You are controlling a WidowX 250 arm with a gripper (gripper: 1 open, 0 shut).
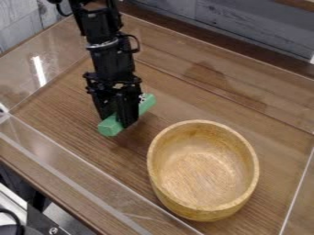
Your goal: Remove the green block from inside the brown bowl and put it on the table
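The green block (114,127) is held at a slant over the table (208,83), left of the brown bowl (204,170), which holds nothing. My black gripper (120,117) points steeply down over the block's middle, its fingers shut on the block. The block's two ends stick out from behind the fingers, one at lower left and one at upper right (149,105). The lower end looks to be touching the tabletop.
Clear acrylic walls (73,161) run along the table's near and side edges. Bare wood-grain surface lies behind and to the right of the arm (101,37). The bowl stands near the front right wall.
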